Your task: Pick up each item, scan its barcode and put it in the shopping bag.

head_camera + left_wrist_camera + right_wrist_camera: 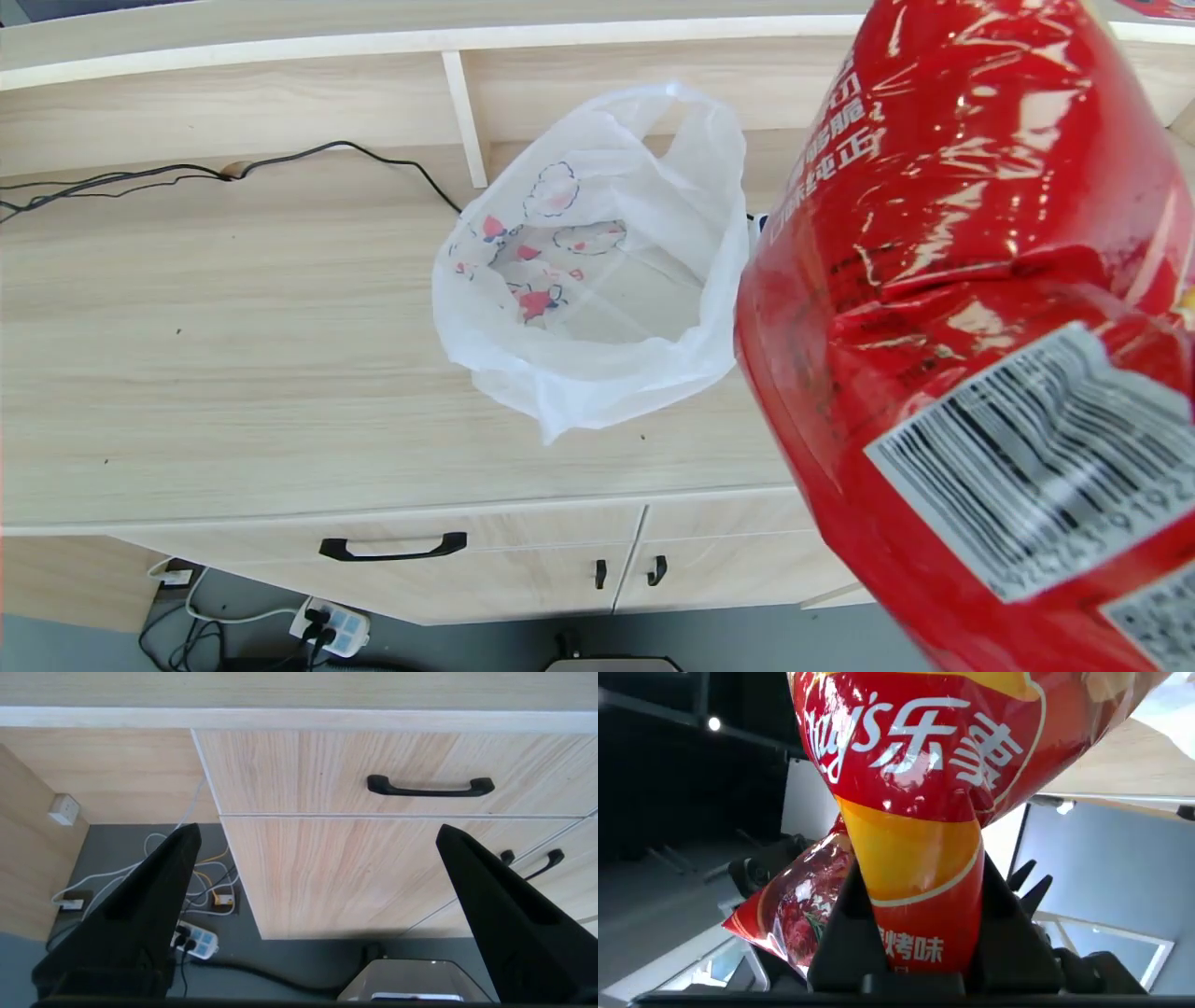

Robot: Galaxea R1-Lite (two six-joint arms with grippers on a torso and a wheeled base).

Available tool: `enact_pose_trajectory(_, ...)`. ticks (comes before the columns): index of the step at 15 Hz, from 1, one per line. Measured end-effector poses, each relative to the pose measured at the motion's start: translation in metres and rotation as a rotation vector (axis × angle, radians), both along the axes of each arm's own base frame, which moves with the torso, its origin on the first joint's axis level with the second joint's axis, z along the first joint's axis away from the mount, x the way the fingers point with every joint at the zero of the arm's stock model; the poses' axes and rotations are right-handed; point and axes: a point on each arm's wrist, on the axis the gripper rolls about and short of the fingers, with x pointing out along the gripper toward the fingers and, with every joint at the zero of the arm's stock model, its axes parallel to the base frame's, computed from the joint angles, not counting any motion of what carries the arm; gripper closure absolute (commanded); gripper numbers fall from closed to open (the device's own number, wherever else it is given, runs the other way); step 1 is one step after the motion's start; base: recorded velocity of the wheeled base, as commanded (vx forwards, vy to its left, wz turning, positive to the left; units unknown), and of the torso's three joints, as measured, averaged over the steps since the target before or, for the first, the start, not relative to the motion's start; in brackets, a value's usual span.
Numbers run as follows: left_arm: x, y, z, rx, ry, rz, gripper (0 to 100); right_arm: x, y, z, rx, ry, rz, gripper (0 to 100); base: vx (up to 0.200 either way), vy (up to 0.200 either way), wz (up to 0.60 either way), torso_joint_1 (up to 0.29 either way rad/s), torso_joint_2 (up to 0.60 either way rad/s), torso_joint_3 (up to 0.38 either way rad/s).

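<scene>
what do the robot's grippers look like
Both are matte black. The left gripper has two plain wedge-shaped fingers tapering to narrow tips, with no markings or cables visible. The right gripper has angular black fingers too, partly hidden by the chip bag.

Chip bag (962, 280) was glossy red, with a yellow band between the black fingers (842, 938). Barcode (1041, 453) black on white. Shopping bag (597, 252) white, red-and-blue cartoon prints. Counter (233, 373) pale woodgrain, 3 black handles (392, 548).
</scene>
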Motion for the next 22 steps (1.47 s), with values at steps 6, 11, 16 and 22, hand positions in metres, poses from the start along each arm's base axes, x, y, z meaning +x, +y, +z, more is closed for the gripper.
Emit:
enact_pose_trajectory(6,0.0,0.0,0.0,0.063,0.0,0.001,0,-0.002,0.0,-0.004,0.019,0.052,0.038,100,0.0,0.0,0.0,0.0,0.0,0.0)
enact_pose_trajectory(11,0.0,0.0,0.0,0.062,0.0,-0.001,0,-0.002,0.001,-0.005,0.013,0.057,0.038,100,0.0,0.0,0.0,0.0,0.0,0.0)
enact_pose_trajectory(16,0.0,0.0,0.0,0.055,0.0,-0.001,0,-0.003,0.0,-0.006,0.035,0.071,0.051,100,0.0,0.0,0.0,0.0,0.0,0.0)
enact_pose_trajectory(22,0.0,0.0,-0.001,0.055,0.005,-0.001,0,0.028,-0.005,-0.007,-0.204,-0.047,-0.222,100,0.0,0.0,0.0,0.0,0.0,0.0)
